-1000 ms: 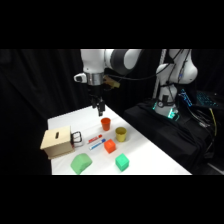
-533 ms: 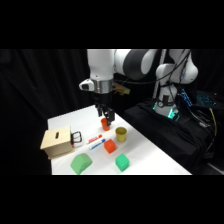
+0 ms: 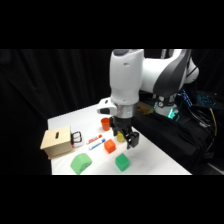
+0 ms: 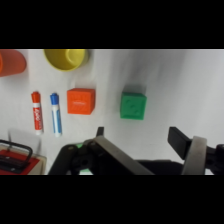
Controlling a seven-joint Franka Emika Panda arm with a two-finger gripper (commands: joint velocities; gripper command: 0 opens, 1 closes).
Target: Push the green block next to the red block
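The tabletop [image 3: 150, 155] is seen spread white under the arm [image 3: 135, 80], which is hung over its middle. At the left edge a wooden box [image 3: 56, 142] is parked, and in front of it a larger round-topped green block [image 3: 80, 163] is set. A red cup [image 3: 104, 123] is glimpsed behind the arm, and in the wrist view it is joined by a yellow cup [image 4: 66, 58] beside it. Two markers [image 4: 46, 112] are laid side by side next to the red block.

The tool [image 3: 127, 140] is held well above the surface and higher than the two cubes. Its fingers [image 4: 181, 141] are seen spread apart in the wrist view, with nothing between them.

The green block [image 4: 133, 105] is found just beside the red block [image 4: 81, 101], a small strip of bare white being left between them; no contact is made. In the side view the green block [image 3: 121, 162] is placed nearest the front edge, the red block [image 3: 109, 146] a little further back.

The step in hand is judged to be the approach: no push is yet applied. For the next move, the tool would need to be lowered on the green block's far side, away from the red one, and a short, straight sweep given so the gap is closed without the red block being knocked into the markers.
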